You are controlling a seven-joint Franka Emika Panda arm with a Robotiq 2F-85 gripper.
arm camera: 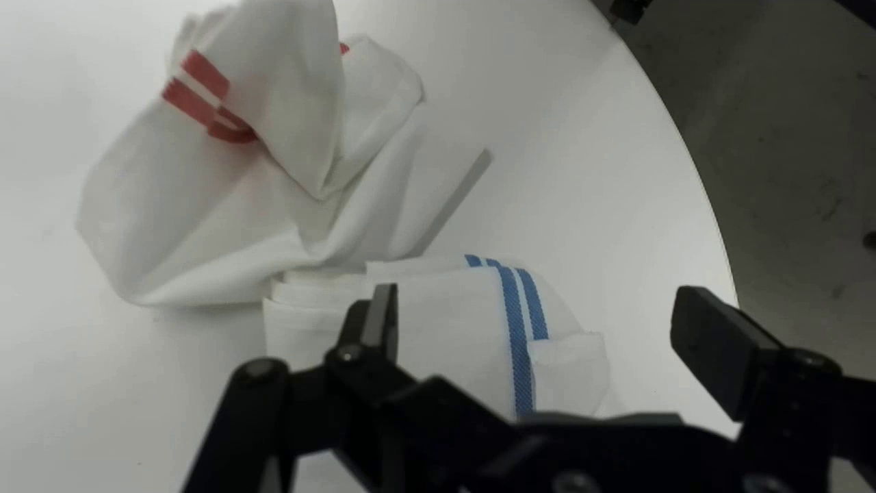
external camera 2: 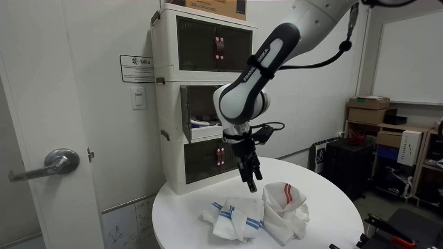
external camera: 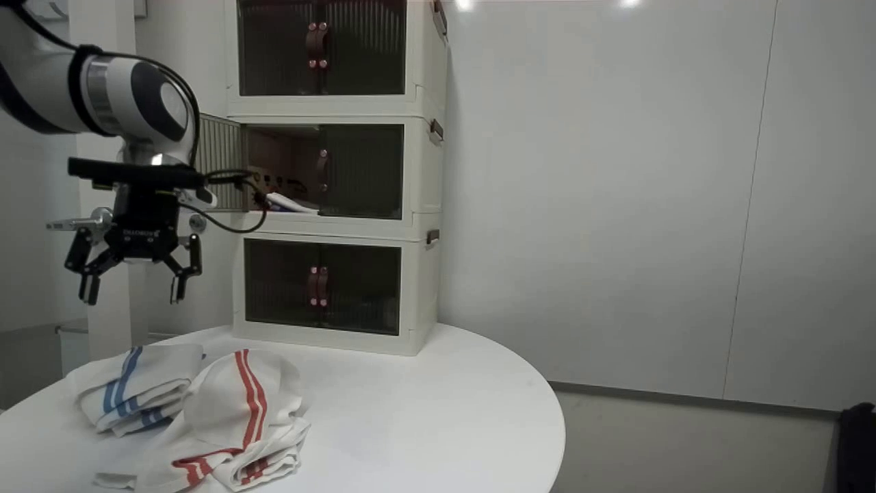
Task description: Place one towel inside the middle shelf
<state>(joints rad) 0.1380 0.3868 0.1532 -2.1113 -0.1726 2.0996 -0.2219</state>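
The white towel with blue stripes point(external camera: 147, 383) lies folded on the round table; it also shows in an exterior view point(external camera 2: 238, 218) and in the wrist view point(arm camera: 452, 322). The white towel with red stripes point(external camera: 229, 404) lies crumpled beside it, also in the wrist view point(arm camera: 205, 205). My gripper point(external camera: 133, 301) is open and empty, pointing down above the blue-striped towel, apart from it. In the wrist view the blue-striped towel shows between and below the fingers point(arm camera: 537, 322). The middle shelf point(external camera: 342, 226) has one door point(external camera: 222, 161) swung open; its other door is shut.
A white cloth-like item point(external camera: 291, 204) lies inside the middle shelf near its opening. The top cabinet point(external camera: 321, 106) and bottom cabinet point(external camera: 321, 335) have shut doors. The round white table point(external camera: 424, 424) ends in a curved edge. A door handle point(external camera 2: 62, 162) stands near the cabinets.
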